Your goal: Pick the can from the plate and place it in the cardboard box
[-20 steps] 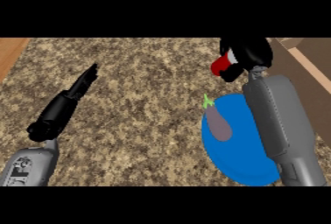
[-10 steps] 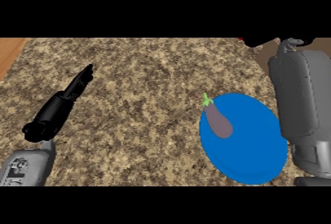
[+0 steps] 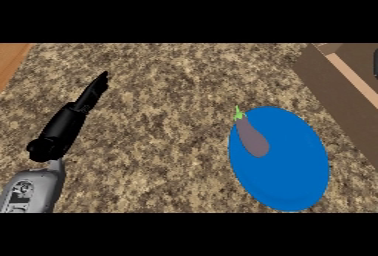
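Blue plate (image 3: 291, 175) lay on the granite counter (image 3: 170, 100) with an eggplant (image 3: 252, 137) on its left part. No can showed. Beside it, at the right edge, sat the cardboard box (image 3: 336, 85). At left, the left hand (image 3: 77, 112) rested with fingers straight.

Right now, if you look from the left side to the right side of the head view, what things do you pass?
Left hand → eggplant lying on the left part of the blue plate → cardboard box at the right edge.
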Controlling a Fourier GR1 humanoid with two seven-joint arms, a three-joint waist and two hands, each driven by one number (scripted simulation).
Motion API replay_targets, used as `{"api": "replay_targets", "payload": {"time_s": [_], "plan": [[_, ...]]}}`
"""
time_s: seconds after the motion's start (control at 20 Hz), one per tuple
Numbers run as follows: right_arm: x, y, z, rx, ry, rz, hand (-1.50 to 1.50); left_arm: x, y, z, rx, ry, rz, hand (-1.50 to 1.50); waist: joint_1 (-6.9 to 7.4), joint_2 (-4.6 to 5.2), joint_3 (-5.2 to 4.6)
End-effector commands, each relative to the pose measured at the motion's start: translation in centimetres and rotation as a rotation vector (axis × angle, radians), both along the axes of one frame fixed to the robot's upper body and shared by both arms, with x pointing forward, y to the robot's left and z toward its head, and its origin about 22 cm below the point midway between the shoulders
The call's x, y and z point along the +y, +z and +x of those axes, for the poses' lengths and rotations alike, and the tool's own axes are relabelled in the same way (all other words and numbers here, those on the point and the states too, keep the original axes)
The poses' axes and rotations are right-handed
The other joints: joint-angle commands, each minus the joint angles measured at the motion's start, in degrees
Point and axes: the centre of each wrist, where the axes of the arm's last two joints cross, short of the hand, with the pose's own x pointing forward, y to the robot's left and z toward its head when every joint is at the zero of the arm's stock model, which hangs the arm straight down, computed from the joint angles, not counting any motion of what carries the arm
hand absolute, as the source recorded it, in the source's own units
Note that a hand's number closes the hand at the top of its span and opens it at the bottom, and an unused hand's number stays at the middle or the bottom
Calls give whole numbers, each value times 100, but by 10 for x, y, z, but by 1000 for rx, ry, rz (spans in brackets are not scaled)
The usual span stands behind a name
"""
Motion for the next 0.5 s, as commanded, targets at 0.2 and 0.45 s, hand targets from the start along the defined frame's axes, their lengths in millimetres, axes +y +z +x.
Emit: {"api": "replay_targets", "payload": {"time_s": [0.2, 0.45], "plan": [[-94, -19, -16, 341, -44, 70, 150, -5, 9, 1, -7, -3, -1, 0, 48, 32, 7], [-122, -28, -25, 467, -20, 107, 150, -12, -8, -1, -2, -18, -8, 0, 53, 30, 5]]}}
